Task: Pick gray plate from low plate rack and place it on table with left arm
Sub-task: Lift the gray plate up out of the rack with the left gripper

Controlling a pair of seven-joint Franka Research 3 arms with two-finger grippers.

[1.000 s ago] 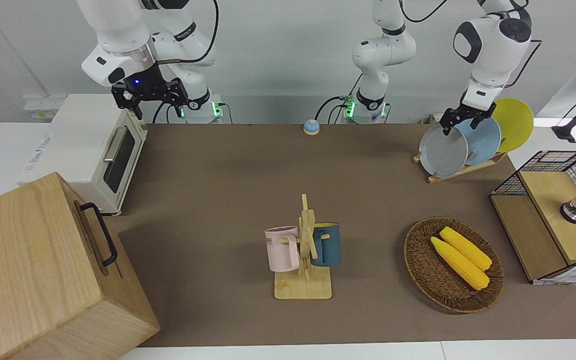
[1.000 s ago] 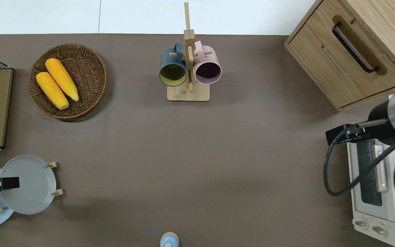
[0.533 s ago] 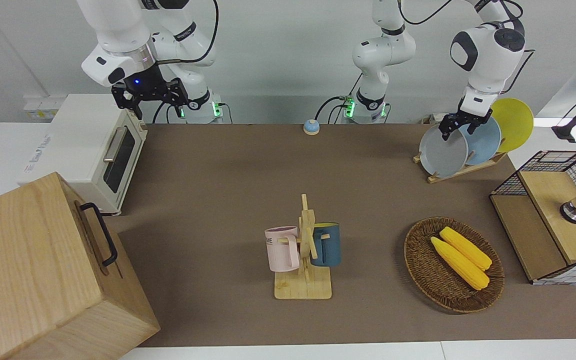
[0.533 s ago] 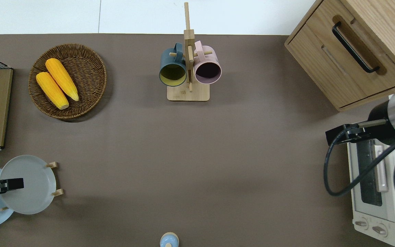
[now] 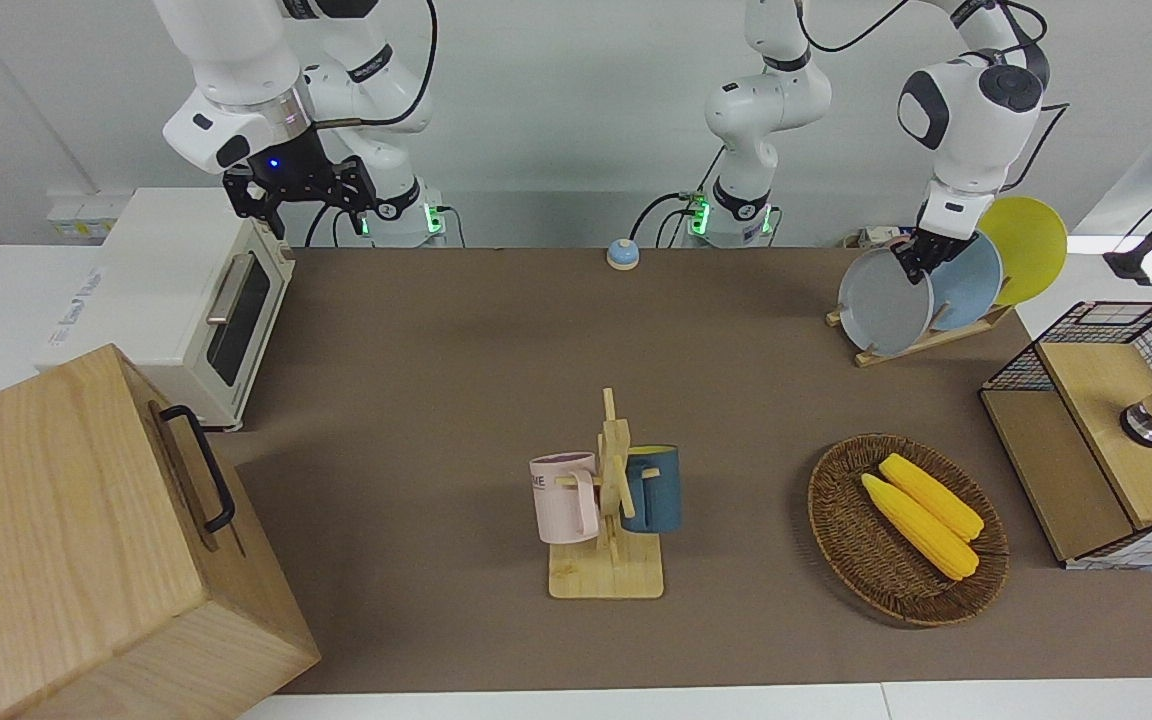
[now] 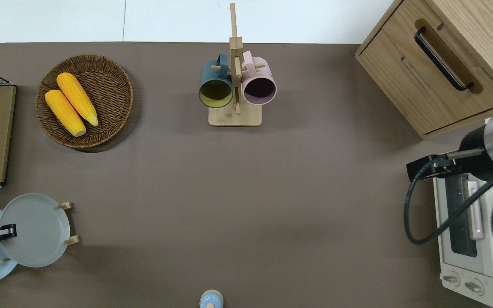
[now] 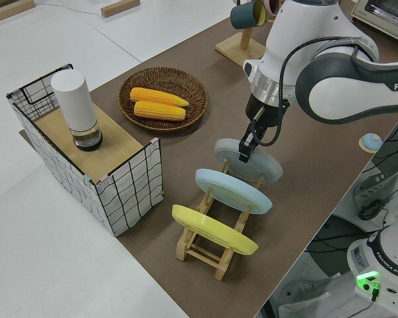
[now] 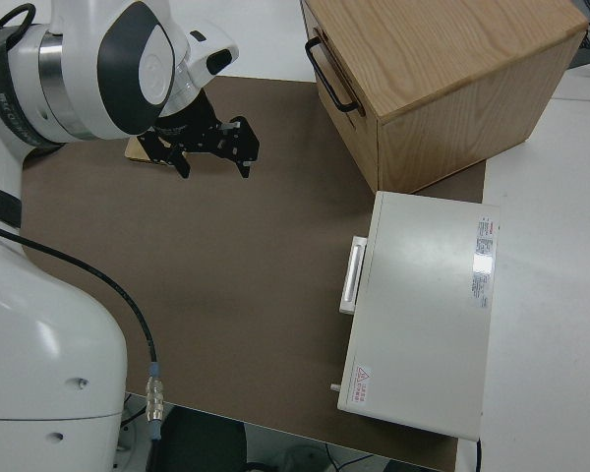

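The gray plate leans in the end slot of the low plate rack that lies farthest from the robots, at the left arm's end of the table. It also shows in the overhead view and the left side view. My left gripper is down at the plate's top rim, between it and the light-blue plate; it also shows from above and from the side. The right arm is parked, its gripper open and empty.
A yellow plate fills the rack's slot nearest the robots. A wicker basket with corn, a wire-sided box, a mug stand, a bell, a toaster oven and a wooden cabinet stand around.
My left gripper has turned at the wrist and come down onto the gray plate's top rim. The plate has not moved. The right arm has not moved.
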